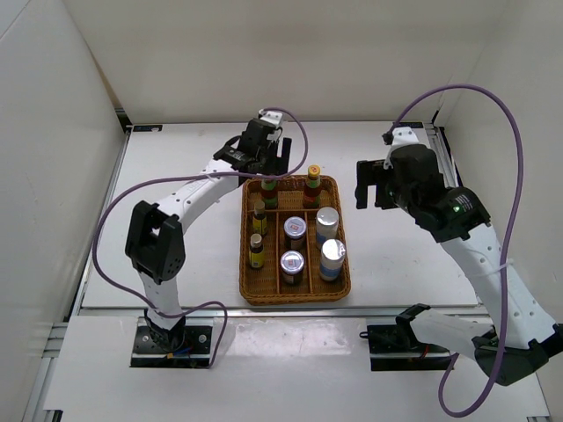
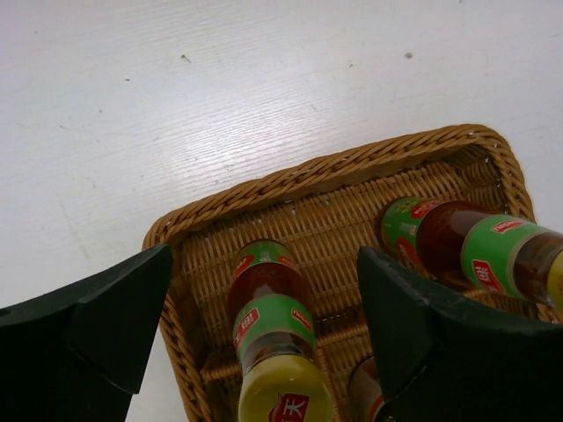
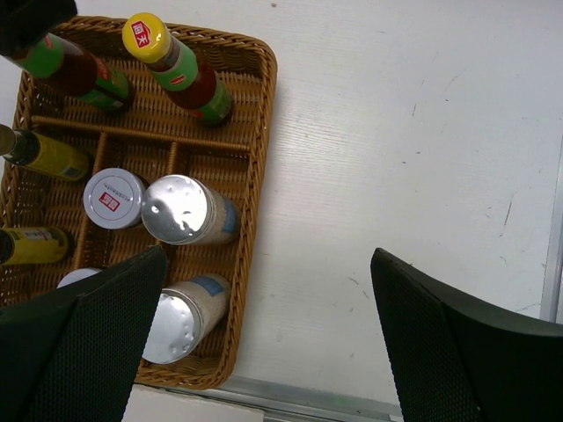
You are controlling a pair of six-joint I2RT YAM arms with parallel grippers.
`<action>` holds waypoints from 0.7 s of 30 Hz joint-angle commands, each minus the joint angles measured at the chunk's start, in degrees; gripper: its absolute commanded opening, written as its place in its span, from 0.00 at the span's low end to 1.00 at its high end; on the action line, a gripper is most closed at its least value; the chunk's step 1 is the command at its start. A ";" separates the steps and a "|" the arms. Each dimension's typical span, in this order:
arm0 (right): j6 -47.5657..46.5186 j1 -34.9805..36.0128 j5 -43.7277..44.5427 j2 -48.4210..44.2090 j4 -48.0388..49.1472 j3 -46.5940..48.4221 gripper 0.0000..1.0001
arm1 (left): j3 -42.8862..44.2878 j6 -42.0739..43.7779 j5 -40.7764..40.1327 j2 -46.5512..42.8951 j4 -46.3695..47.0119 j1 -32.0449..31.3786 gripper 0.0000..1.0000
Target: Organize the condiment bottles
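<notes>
Left fingers (image 2: 97, 325) sit spread either side of the red sauce bottle (image 2: 264, 299), not gripping it, so best lift straight up without clipping its yellow cap (image 2: 286, 396); right fingers (image 3: 97, 325) hang open and empty.

White arms (image 1: 193, 192) with black joints (image 1: 154, 246), purple cables (image 1: 466, 86), black left gripper (image 1: 273, 167) and right gripper (image 1: 371, 198).

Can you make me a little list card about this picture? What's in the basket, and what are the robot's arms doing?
basket: divided wicker tray, middle of the table
back section: two red sauce bottles, yellow caps, upright
left column: two small brown bottles
middle and right columns: four lidded jars, two in each
left jaws: open, one on each side of the left red bottle, not touching it
right jaws: open, above the table right of the tray, holding nothing
</notes>
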 commanded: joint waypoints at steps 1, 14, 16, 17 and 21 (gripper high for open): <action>0.81 -0.13 1.25 -0.38 0.29 1.21 1.00 | 0.41 -1.63 -4.10 -5.92 1.67 -0.71 1.00; 1.51 -3.11 8.19 8.75 -6.47 8.49 1.00 | -4.11 10.94 -16.40 -29.46 0.88 -0.71 1.00; 3.17 -5.82 7.31 10.24 -8.92 9.90 1.00 | -9.05 10.94 -18.69 -36.84 0.88 -0.10 1.00; 3.79 -7.15 6.44 11.47 -9.64 10.60 1.00 | -14.12 10.33 -18.18 -39.48 0.88 0.51 1.00; 4.32 -15.58 -3.73 11.48 -9.12 10.09 1.00 | -25.55 6.21 -18.70 -52.31 1.40 1.57 1.00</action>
